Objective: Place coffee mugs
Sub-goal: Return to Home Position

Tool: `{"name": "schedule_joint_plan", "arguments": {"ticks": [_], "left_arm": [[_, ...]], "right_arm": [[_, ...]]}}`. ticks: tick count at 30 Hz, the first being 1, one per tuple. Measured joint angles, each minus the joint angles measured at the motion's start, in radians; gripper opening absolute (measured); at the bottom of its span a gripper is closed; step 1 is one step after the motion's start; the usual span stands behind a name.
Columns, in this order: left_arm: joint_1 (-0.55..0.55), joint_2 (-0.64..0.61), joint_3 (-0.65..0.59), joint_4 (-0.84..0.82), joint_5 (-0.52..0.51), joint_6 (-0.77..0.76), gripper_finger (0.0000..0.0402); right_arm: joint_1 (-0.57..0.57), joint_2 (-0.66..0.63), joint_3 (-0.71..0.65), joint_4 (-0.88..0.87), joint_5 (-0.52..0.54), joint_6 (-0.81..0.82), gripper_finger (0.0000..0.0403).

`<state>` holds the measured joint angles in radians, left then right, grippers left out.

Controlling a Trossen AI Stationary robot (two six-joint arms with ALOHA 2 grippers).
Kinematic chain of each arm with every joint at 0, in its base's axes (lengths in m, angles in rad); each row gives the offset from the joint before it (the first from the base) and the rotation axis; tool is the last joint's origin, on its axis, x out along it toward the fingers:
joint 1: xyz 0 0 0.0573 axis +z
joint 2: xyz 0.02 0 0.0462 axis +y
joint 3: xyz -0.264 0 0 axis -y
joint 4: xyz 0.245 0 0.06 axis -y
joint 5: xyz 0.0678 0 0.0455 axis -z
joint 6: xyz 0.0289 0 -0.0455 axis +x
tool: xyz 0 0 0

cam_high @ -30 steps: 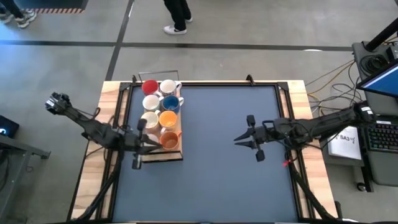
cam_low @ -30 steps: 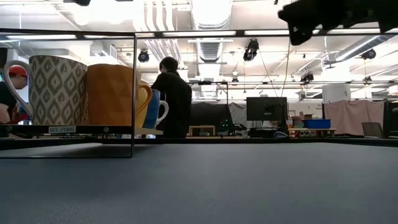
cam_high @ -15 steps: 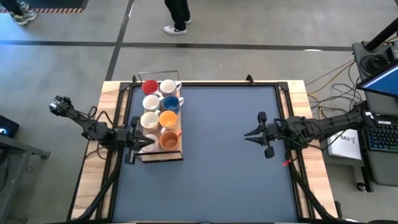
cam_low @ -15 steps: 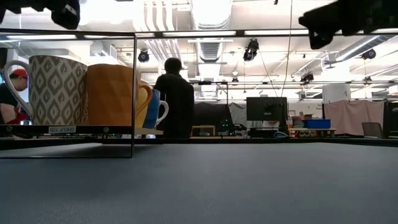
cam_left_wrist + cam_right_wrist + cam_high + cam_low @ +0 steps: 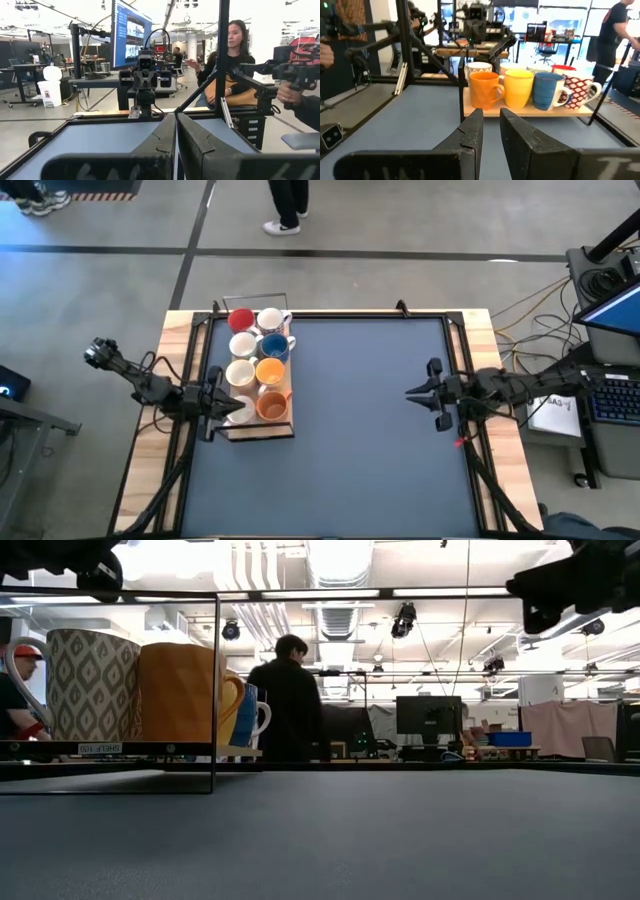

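The left gripper (image 5: 176, 119), its dark fingers pressed together on nothing, hangs above the table's left edge, near one end of the shelf (image 5: 525, 112). The right gripper (image 5: 491, 114) hovers well apart over the table's right side, its fingers drawn almost together (only a thin slit shows) and empty. The coffee mugs (image 5: 271, 371) stand upright in two rows of four on that pale wooden board, inside a thin metal frame, on the table's left side. They are round and glossy: a gray diamond-patterned mug (image 5: 90, 685) stands beside a faceted orange mug (image 5: 180, 690), with a smooth blue mug (image 5: 547, 90) and a red-lattice mug (image 5: 577, 85) farther along. The table (image 5: 360, 440) is matte dark blue with bare wood borders.
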<state>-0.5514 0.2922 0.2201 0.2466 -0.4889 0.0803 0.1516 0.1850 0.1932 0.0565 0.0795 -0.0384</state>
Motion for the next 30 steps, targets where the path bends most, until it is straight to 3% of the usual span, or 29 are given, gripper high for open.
{"name": "schedule_joint_plan", "arguments": {"ticks": [10, 20, 30], "left_arm": [[0.000, -0.019, -0.082, 0.096, 0.000, -0.023, 0.0000], [0.000, -0.030, -0.173, 0.199, -0.006, -0.022, 0.0000], [0.004, -0.033, -0.210, 0.227, -0.027, -0.001, 0.0000]], "right_arm": [[0.001, -0.183, -0.043, -0.087, -0.008, -0.040, 0.0054], [0.000, -0.173, -0.182, 0.031, -0.005, -0.035, 0.0054], [0.000, -0.184, -0.181, 0.034, -0.004, -0.079, 0.0054]]}}
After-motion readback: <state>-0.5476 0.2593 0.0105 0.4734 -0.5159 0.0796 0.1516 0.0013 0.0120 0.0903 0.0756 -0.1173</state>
